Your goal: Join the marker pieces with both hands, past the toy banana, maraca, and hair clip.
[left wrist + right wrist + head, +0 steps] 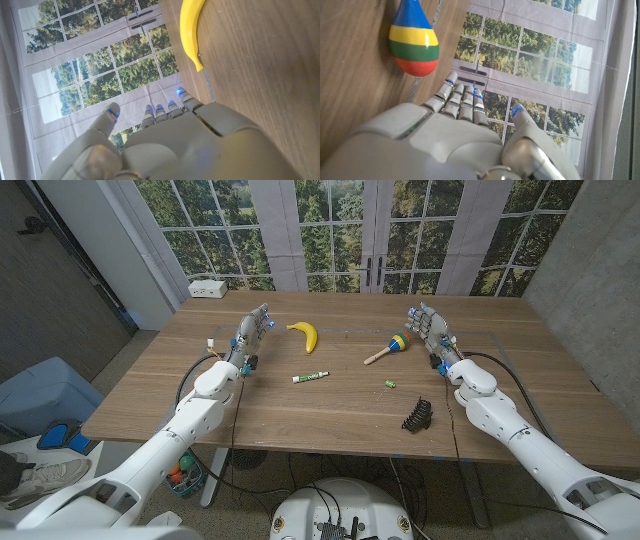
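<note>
Tall paned windows with green trees behind them back a wooden table that fills the middle of the head view, and a small white box with sockets sits at its far left corner. Working from the left, the left hand stands over the far part of the table with its fingers straight and slightly apart, holding nothing; the left wrist view shows the same spread fingers reaching toward the window. Just beside it lies a curved yellow toy banana. Nearer the robot, about mid-table, rests the slim white marker body with a green end, lying flat and well apart from both hands. Further right sits the small green marker cap, separate from the marker body. Beyond it lies a wooden-handled maraca with blue, yellow, green and red bands, its head near the right hand, which is likewise spread and holds nothing. Close to the near edge on the right lies a black clawed hair clip.
</note>
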Tool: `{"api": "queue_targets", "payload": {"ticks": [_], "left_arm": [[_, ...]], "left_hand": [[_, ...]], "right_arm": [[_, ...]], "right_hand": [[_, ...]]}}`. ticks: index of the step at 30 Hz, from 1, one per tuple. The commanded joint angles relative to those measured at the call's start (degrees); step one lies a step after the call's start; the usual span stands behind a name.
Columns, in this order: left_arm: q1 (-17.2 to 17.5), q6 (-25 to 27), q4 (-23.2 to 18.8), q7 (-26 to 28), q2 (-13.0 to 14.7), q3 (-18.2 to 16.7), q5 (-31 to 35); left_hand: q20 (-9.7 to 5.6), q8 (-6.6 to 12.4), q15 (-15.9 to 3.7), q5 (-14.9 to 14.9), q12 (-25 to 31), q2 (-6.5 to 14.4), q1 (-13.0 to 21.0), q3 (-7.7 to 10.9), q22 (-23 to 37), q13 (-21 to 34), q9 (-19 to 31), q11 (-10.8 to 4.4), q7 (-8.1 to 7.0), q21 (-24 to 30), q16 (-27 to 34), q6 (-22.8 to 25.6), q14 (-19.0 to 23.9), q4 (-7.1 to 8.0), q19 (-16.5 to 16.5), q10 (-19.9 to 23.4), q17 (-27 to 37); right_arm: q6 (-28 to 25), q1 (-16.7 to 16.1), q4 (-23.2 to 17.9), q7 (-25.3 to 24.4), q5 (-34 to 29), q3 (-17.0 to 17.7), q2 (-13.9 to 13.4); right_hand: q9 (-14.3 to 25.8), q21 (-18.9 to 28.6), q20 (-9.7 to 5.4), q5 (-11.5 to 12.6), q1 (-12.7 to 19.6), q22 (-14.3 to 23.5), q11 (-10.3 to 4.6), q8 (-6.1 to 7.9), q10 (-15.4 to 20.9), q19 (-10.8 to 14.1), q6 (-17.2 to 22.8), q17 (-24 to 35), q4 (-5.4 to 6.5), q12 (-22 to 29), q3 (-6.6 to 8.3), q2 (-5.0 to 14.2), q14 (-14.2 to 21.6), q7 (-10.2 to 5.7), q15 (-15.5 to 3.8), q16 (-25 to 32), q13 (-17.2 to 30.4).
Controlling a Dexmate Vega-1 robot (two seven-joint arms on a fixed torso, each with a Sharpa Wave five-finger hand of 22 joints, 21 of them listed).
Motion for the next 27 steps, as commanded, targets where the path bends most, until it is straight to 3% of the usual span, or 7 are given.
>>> {"api": "queue_targets", "payload": {"ticks": [1,19,21,26,27], "left_arm": [[1.6,0.2,-5.1,6.2,1.5,0.7,6.1],[3.6,5.1,-11.9,13.4,5.4,1.8,16.2],[3.6,6.2,-12.7,14.4,5.8,2.1,17.9],[3.5,9.5,-15.0,16.8,6.8,2.9,22.0],[3.5,10.1,-15.5,17.1,7.1,3.1,22.8]], "left_hand": [[-0.92,0.20,-3.07,0.3,0.4,3.2,0.2,0.30,0.2,0.2,0.2,-0.03,-0.60,0.3,0.4,-0.1,-0.3,-0.22,0.6,-0.6,0.1],[0.87,0.83,-2.60,-0.9,1.3,0.2,1.2,-1.42,0.2,0.2,0.3,-1.02,-0.48,0.8,1.0,1.9,2.6,-4.93,3.4,2.5,0.0],[1.34,0.88,-2.29,-1.1,1.4,-0.3,1.6,-1.59,0.2,0.2,0.3,-1.05,-0.38,0.9,1.1,2.2,3.4,-5.98,4.0,3.2,0.0],[2.94,1.25,-1.42,-1.6,1.3,-1.6,3.8,-1.48,0.2,0.3,0.4,-1.51,-1.12,0.9,1.2,3.0,5.3,-10.23,5.5,4.5,0.1],[3.01,1.28,-1.40,-1.6,1.3,-1.7,3.9,-1.46,0.2,0.3,0.4,-1.50,-1.11,0.9,1.2,3.1,5.4,-10.46,5.5,4.5,0.1]], "right_arm": [[2.2,-1.3,-0.6,1.4,0.3,0.9,-1.1],[3.3,-4.7,-3.7,-2.0,-1.2,1.7,-2.0],[3.4,-5.1,-4.2,-2.5,-1.4,1.8,-2.2],[3.5,-6.1,-5.2,-3.5,-1.7,2.1,-2.5],[3.5,-6.3,-5.4,-3.8,-1.8,2.2,-2.5]], "right_hand": [[0.2,0.2,-1.42,0.3,0.6,0.2,-0.11,0.32,0.5,0.5,0.6,0.1,0.02,0.2,0.39,0.87,0.4,0.00,-1.05,0.3,0.2],[0.2,-0.4,-1.12,0.2,0.7,0.2,0.00,0.26,0.7,1.0,0.7,-0.1,-0.30,0.1,0.30,0.70,0.6,0.13,-0.76,0.5,0.2],[0.2,-0.5,-1.15,0.2,0.8,0.2,0.02,0.26,0.8,1.1,0.8,-0.2,-0.37,0.1,0.30,0.71,0.6,0.11,-0.72,0.5,0.2],[0.2,-0.6,-1.09,0.2,0.8,0.2,0.11,0.26,0.9,1.1,0.9,-0.2,-0.46,0.1,0.29,0.68,0.7,0.15,-0.71,0.5,0.2],[0.2,-0.7,-1.08,0.2,0.9,0.2,0.12,0.27,0.9,1.2,0.9,-0.3,-0.49,0.1,0.28,0.67,0.7,0.15,-0.67,0.6,0.2]]}}
